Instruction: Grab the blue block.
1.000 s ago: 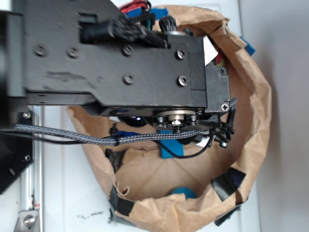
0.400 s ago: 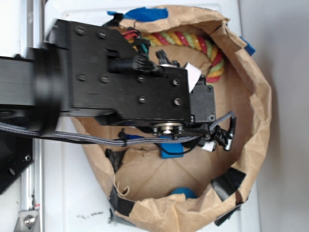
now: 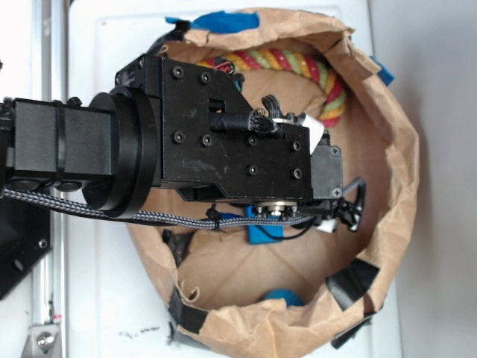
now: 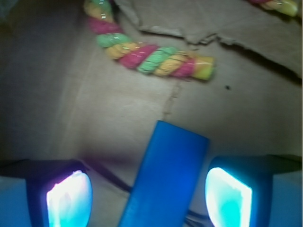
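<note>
Fingers (image 4: 68, 198) of the gripper (image 4: 149, 198) are standing wide apart, flanking the blue block (image 4: 168, 177). Striped rope (image 4: 151, 54) is lying beyond it.

I see bright, even light from above, white table (image 3: 112, 298) washed out, wrist view dim and blurry, glowing finger pads (image 4: 69, 200), dark shadow under the blue block (image 4: 165, 175)

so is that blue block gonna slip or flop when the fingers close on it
The blue block looks like a stiff, straight-edged slab, so it probably won't flop, unlike the striped rope. Its smooth faces may be somewhat slippery. It lies flat on the bag floor between the open gripper pads, so rolling seems unlikely; it could twist if pinched off-centre.
</note>
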### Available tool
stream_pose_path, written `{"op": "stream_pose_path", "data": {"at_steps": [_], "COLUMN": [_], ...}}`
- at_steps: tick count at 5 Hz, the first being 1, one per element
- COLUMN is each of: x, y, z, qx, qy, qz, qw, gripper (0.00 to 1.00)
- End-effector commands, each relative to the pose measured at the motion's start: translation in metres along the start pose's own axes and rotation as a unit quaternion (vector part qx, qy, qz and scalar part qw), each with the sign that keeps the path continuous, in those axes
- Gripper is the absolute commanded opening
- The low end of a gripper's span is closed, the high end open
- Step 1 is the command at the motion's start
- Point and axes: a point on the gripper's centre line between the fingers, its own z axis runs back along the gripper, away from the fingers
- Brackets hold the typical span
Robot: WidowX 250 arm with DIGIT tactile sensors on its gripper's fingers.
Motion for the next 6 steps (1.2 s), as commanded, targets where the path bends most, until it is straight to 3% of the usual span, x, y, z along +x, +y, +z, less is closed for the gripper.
{"op": "stream_pose_path", "data": {"at_steps": [1,4,5,6], "x": [0.002,0.002,-0.01,-0.024], "y": [-0.006,-0.006,0.004,0.005], "z": [0.009,0.009,-0.01,-0.027], "qx": [-0.028,-0.028,0.002,0.011], "qy": [-0.006,-0.006,0.01,0.018], "qz": [0.003,0.003,0.002,-0.01], "qw": [1.0,1.0,1.0,1.0], "gripper": [1.0,1.0,1.0,1.0]}}
